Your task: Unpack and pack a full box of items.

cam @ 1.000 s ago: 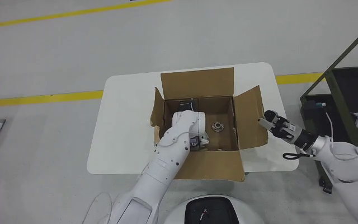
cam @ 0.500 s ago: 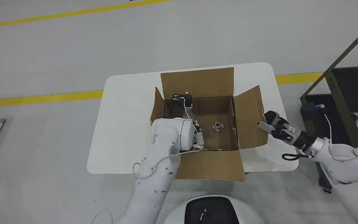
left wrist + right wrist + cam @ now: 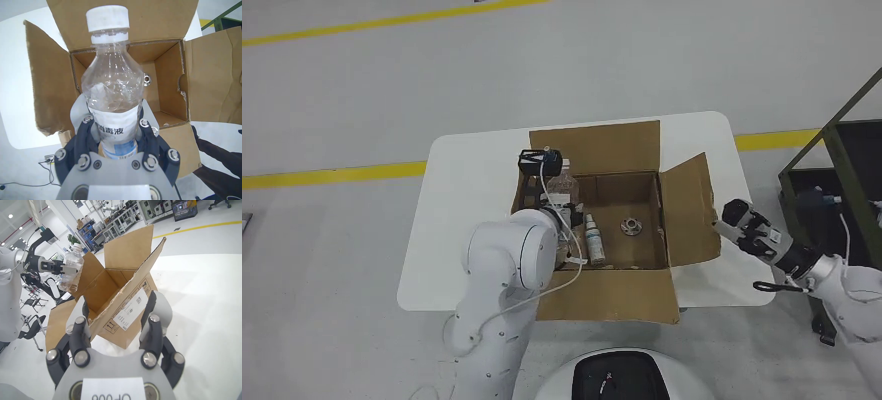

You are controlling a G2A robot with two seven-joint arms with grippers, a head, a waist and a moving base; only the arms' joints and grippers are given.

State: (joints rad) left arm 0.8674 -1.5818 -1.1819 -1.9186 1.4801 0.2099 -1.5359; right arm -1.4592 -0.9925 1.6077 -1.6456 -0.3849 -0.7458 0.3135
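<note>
One clear bottle in left gripper; from above, small bottle inside box.

The left arm and the right arm are covered with smooth white shells and rounded joints. A thin white cable is led along the left arm, and a black cable is looped at the right wrist. The left gripper and the right gripper are each built from a grey metal plate, black links, silver screws and pale grey pads. A white printed label is stuck on the right plate.
</note>
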